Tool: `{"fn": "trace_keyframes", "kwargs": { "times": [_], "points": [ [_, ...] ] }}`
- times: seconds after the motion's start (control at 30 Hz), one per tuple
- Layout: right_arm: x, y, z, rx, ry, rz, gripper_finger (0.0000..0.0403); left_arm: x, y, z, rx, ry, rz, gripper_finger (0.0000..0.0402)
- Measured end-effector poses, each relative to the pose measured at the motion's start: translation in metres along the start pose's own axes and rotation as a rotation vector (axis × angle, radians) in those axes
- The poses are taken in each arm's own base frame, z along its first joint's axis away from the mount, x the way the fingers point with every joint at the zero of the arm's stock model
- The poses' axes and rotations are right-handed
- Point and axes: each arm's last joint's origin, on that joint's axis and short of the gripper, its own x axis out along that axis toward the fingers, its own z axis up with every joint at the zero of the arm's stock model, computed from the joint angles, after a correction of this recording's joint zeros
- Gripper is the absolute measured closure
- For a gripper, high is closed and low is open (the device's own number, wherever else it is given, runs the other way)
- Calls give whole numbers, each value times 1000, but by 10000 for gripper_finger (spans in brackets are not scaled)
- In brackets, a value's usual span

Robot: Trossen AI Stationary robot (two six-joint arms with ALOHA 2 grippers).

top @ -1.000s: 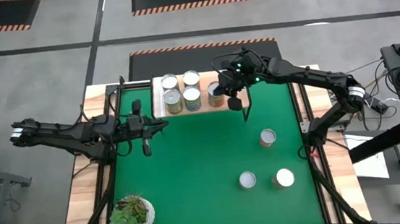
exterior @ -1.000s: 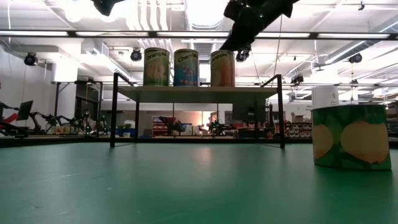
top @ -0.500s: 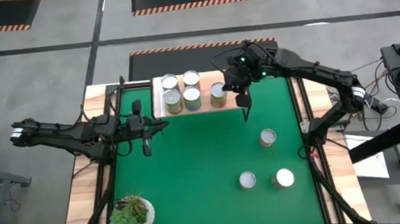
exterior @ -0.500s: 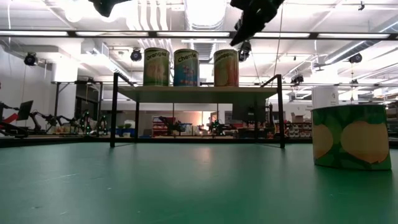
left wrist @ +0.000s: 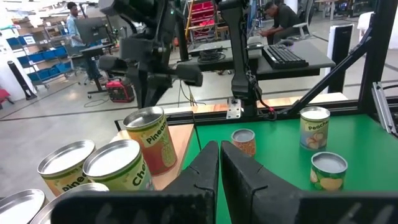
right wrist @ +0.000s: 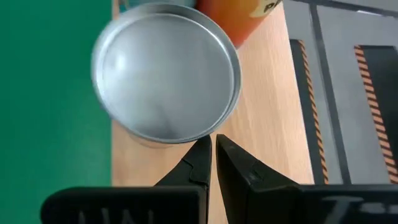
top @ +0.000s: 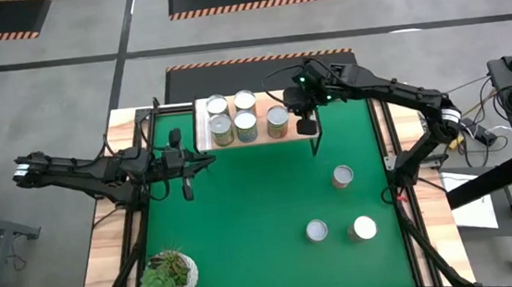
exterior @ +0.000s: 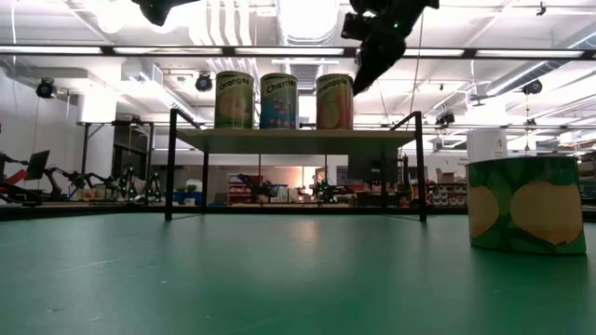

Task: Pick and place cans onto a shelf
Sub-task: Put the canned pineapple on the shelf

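Observation:
The shelf [top: 282, 97] stands at the table's far edge and carries several cans [top: 233, 115] upright on its board. The rightmost of these is a can [top: 277, 117] with a shiny round top [right wrist: 165, 74]. My right gripper [right wrist: 211, 142] is shut and slants down at this can's right side [exterior: 361, 82]. Three more cans stand on the green mat [top: 244, 219]: one at mid right [top: 341, 175] and two nearer [top: 317, 230] [top: 364, 228]. My left gripper [left wrist: 219, 149] is shut and empty. It hangs level over the mat's left part [top: 209, 161], left of the shelf. My right gripper's shut fingertips [right wrist: 202, 149] stand right at the rim of the rightmost can's top [right wrist: 205, 132], slanting down from the table's right. I cannot tell whether they touch the can. The can stands upright on the shelf board [right wrist: 267, 124].
A potted succulent [top: 168, 275] sits at the mat's near left corner. Black frame rails [top: 396, 150] run along the table's sides. The middle of the mat between the shelf and the loose cans is free. People work at desks in the room beyond [left wrist: 280, 15].
My right gripper has drawn a little toward the table's right edge, away from the rightmost shelf can. It has then tipped its fingers more steeply down beside that can, staying shut throughout.

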Motion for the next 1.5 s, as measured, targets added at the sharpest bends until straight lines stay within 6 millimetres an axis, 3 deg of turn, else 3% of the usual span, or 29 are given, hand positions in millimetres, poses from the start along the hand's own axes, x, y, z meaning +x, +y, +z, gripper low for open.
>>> {"fn": "trace_keyframes", "kwargs": {
  "times": [0.33,0.8,1.0,1.17,1.3,1.5],
  "points": [
    [18,-8,7,-75,-17,-96,391,0,0,0,0,0,0,402],
    [17,-8,16,-41,-94,-121,391,0,0,0,0,-1,0,402],
    [-7,-4,19,-29,-115,-134,391,0,0,1,-8,-1,0,402],
    [-20,3,6,80,0,-70,391,0,0,-1,-11,12,-2,402],
    [-14,13,-2,127,87,-20,391,0,0,-1,-17,13,-2,402],
    [5,19,4,84,41,-21,391,0,0,-1,-19,10,-2,402]
  ]
}}
